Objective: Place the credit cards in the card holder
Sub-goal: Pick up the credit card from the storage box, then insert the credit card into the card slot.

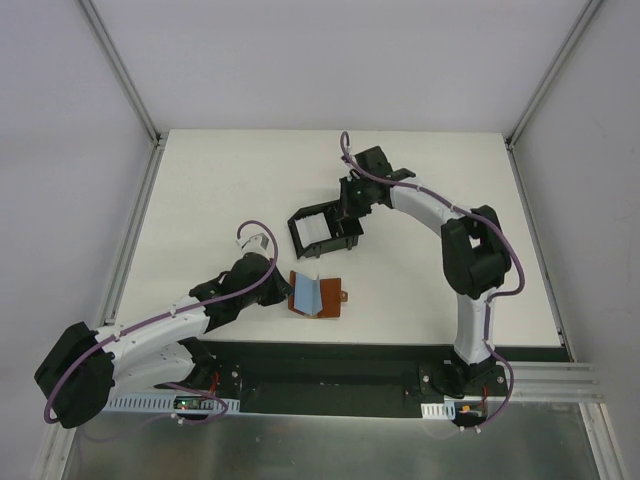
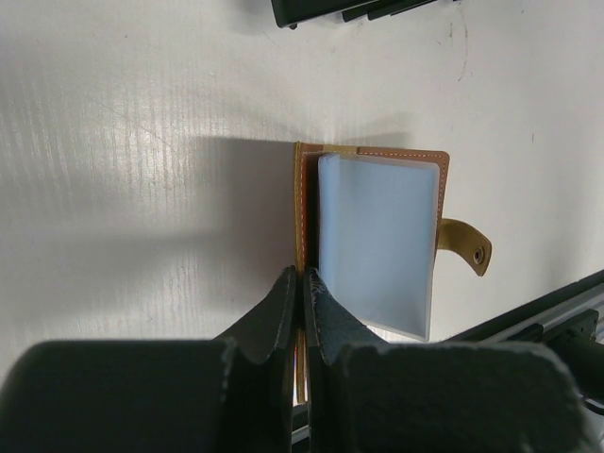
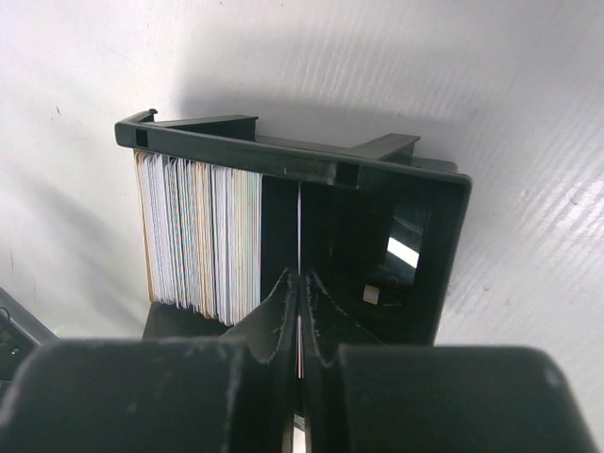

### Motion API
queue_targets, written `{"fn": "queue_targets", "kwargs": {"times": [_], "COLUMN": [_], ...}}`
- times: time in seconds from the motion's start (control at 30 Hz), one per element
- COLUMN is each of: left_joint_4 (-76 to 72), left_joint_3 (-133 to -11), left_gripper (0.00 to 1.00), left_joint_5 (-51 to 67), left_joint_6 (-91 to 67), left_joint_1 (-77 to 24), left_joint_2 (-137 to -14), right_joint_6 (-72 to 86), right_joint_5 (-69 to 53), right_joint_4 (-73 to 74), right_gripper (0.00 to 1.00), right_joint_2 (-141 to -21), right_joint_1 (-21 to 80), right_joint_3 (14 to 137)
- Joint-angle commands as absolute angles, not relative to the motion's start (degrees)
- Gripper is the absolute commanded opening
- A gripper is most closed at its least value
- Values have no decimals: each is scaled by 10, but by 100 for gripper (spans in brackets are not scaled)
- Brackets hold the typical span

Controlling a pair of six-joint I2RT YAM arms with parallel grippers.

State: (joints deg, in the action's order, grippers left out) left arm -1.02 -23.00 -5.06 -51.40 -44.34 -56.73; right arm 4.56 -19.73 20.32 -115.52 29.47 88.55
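White table (image 1: 230, 180), right hand (image 3: 300, 283) pinching credit card (image 3: 299, 222) inside card holder (image 3: 283, 160)

At frame centre, card holder (image 1: 340, 238) on the worktop (image 1: 220, 200), credit cards (image 3: 198, 241) stacked on edge inside it, wallet (image 1: 318, 296) just below, apart.

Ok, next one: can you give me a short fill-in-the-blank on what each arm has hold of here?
1. The left fingers pinch the edge of the open brown leather ____.
2. A stack of cards stands on edge inside the black ____.
3. The right fingers are shut on one thin upright ____.

Missing words: wallet; card holder; card.
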Motion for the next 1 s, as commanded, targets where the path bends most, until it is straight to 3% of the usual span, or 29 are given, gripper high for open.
{"fn": "queue_targets", "kwargs": {"times": [0.0,0.2,0.43,0.77,0.97], "left_joint_4": [-12,-12,-12,-12,-12], "left_joint_3": [-240,-236,-232,-228,-216], "left_gripper": [0,0,0,0,0], "left_joint_5": [-63,-62,-60,-62,-67], "left_joint_6": [-502,-504,-507,-514,-533], "left_joint_1": [-450,-450,-449,-450,-450], "left_joint_2": [-556,-555,-550,-555,-551], "right_joint_6": [12,-18,-5,210,275], "right_joint_5": [-168,-142,-147,-185,-143], "right_joint_4": [232,261,245,46,3], "right_gripper": [0,0,0,0,0], "right_joint_2": [-1108,-1086,-982,-820,-802], "right_joint_1": [296,297,299,389,464], "right_joint_3": [929,947,904,660,562]}}
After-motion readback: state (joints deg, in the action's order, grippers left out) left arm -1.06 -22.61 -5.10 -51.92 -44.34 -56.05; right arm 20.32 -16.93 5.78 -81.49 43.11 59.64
